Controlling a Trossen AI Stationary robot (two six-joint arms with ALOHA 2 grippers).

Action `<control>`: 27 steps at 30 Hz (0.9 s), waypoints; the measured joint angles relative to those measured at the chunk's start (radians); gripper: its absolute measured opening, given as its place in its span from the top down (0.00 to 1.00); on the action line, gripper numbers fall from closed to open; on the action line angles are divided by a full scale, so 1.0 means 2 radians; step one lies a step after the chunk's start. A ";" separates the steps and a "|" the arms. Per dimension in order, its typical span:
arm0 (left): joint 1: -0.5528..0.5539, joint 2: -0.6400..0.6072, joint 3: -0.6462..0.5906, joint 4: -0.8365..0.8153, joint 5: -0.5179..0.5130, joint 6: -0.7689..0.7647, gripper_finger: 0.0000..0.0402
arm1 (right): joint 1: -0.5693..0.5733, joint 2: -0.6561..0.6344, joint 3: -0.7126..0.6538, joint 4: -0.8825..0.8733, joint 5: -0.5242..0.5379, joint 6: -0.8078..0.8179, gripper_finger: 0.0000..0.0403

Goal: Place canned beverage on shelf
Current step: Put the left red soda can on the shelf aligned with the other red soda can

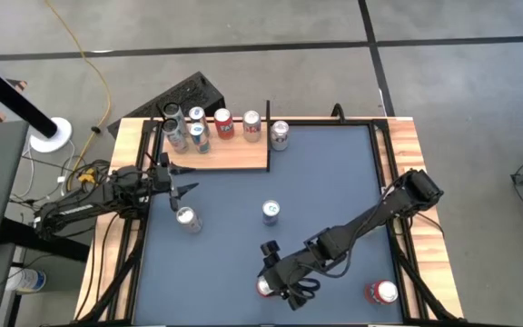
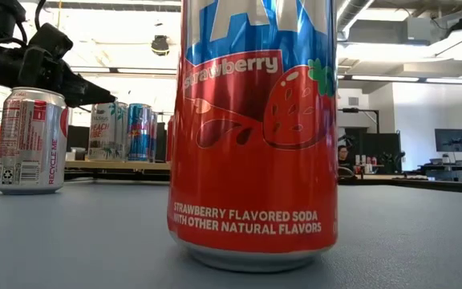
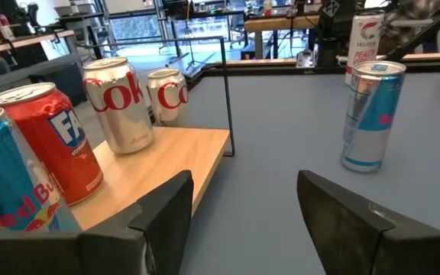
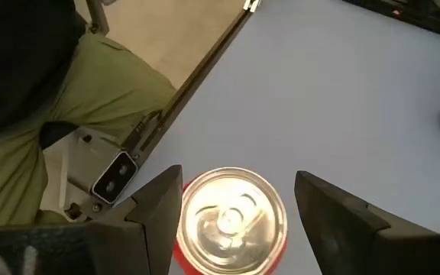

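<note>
Overhead and wrist views of a blue counter [image 1: 334, 173] edged with pale wooden strips. The shelf [image 1: 230, 153], a flat wood-grain board with thin black posts, occupies the 11 o'clock corner and carries a row of cylindrical metal cans [image 1: 209, 127]; one further can [image 1: 280, 134] stands on the counter just off the shelf's 3 o'clock edge. The left pincer [image 1: 187, 190], fingers spread and holding nothing, hovers just beyond the shelf's 6 o'clock edge. A silver can [image 1: 186, 218] stands just beside it, and a blue-and-silver can [image 1: 271, 212] stands near the centre. The right pincer [image 1: 275, 283], fingers spread, straddles a red can [image 4: 230, 221] with a shiny lid at the counter's 6 o'clock edge; contact cannot be told. Another red can [image 1: 381, 292] stands at 5 o'clock. The 3 o'clock half of the counter lies open.
</note>
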 joint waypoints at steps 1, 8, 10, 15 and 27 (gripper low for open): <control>0.000 0.000 0.000 0.000 0.000 0.000 0.44 | -0.001 0.000 0.000 0.001 0.000 0.000 0.37; 0.000 0.000 0.000 -0.001 -0.024 -0.002 0.44 | -0.003 0.000 0.030 0.008 0.000 0.001 0.37; 0.000 0.000 0.000 -0.001 -0.025 -0.002 0.44 | -0.002 0.000 0.037 0.003 0.000 0.000 0.37; 0.000 0.000 0.000 -0.001 -0.026 -0.001 0.44 | 0.012 -0.001 0.053 -0.036 0.038 -0.007 0.37; 0.000 0.000 0.001 -0.010 -0.024 -0.002 0.44 | 0.026 -0.001 0.061 -0.086 0.103 0.027 0.37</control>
